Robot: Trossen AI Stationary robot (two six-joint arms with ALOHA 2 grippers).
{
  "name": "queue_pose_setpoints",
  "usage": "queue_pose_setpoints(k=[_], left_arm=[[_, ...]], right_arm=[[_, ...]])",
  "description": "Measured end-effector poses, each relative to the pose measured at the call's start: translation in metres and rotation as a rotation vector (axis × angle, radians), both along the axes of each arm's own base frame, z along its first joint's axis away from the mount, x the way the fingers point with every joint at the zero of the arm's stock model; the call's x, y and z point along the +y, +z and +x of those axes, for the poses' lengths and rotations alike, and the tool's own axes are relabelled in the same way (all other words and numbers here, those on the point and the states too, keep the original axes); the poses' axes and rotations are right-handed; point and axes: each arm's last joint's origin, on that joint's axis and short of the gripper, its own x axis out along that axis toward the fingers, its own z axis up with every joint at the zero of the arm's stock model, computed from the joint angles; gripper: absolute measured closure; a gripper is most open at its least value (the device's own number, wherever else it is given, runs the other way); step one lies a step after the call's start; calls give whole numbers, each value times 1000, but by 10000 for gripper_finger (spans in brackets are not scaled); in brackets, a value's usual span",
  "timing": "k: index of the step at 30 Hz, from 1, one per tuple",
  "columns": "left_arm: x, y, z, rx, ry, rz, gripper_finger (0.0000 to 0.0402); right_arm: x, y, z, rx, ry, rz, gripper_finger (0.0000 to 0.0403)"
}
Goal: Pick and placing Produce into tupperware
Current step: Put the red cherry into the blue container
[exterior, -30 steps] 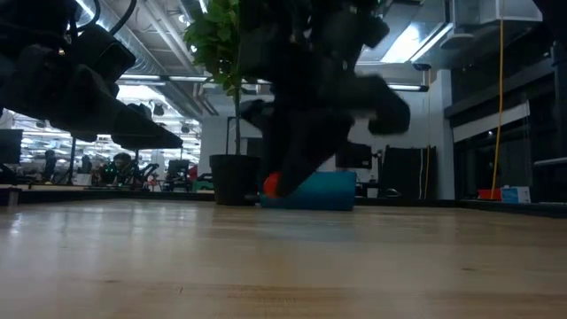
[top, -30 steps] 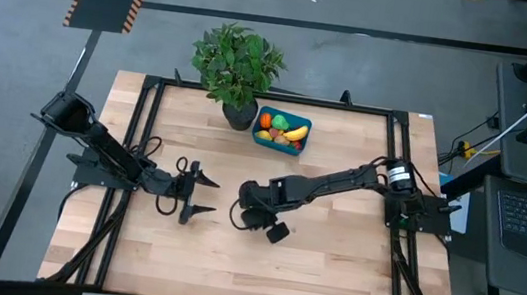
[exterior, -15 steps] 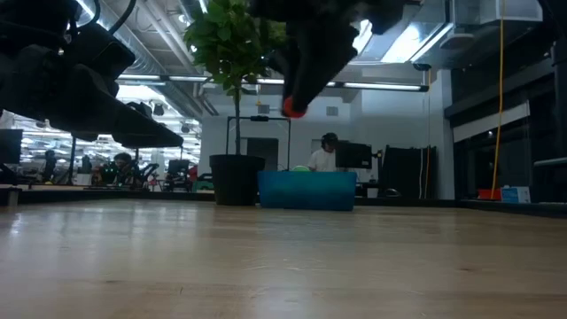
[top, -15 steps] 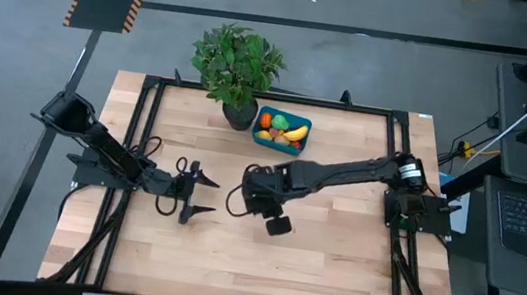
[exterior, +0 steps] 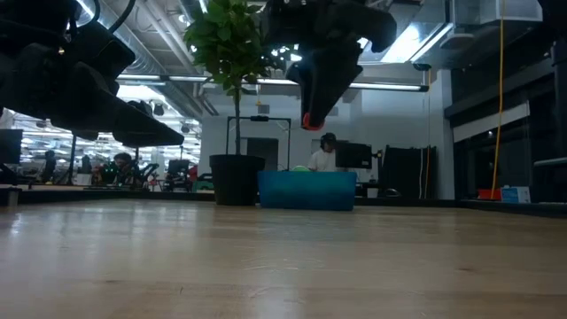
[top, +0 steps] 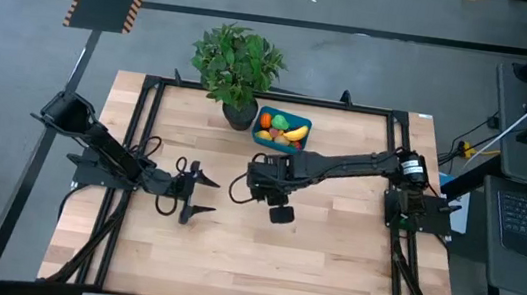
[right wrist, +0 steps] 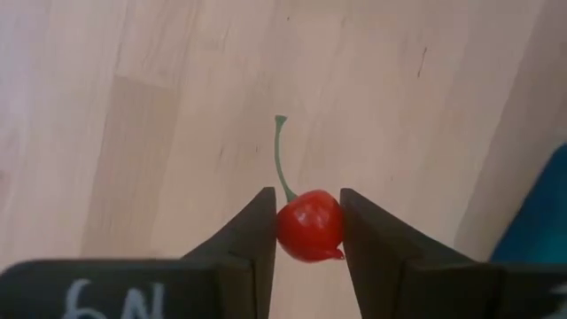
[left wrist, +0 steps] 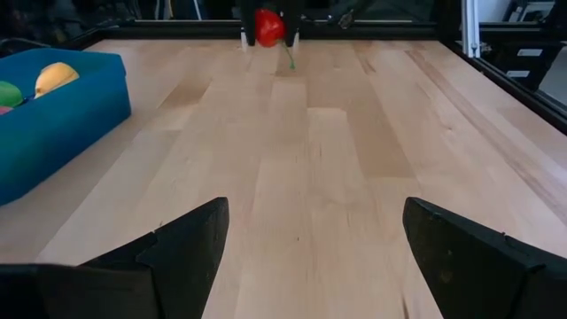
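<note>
Cherry [right wrist: 309, 225]: small red piece with a green stem, clamped between the right hand's [right wrist: 309, 232] fingers, lifted off the counter [top: 332, 247], short of the container.
Tupperware [top: 267, 138]: teal, at the counter's far edge beside the potted plant [top: 237, 62]; already holds a banana [top: 296, 131], an orange piece and green pieces.
Loose produce: none seen lying on the counter.
Remaining: by my judgement, carry the cherry over the container and release; likely the last piece.
Left hand [top: 200, 192]: fingers spread apart, empty, waiting at mid-counter.
</note>
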Motion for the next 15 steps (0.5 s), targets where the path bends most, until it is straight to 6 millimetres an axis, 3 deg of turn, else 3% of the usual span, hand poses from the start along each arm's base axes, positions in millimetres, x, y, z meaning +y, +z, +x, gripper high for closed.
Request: queue_pose_setpoints(k=[7,15], left_arm=[[0,0,0,4,0,2,72],[0,-2,0,18,-3,18,72]], right_arm=[[-9,-1,-5,52,-35,-1,287],[-18,-38,-31,-7,-130,26,286]])
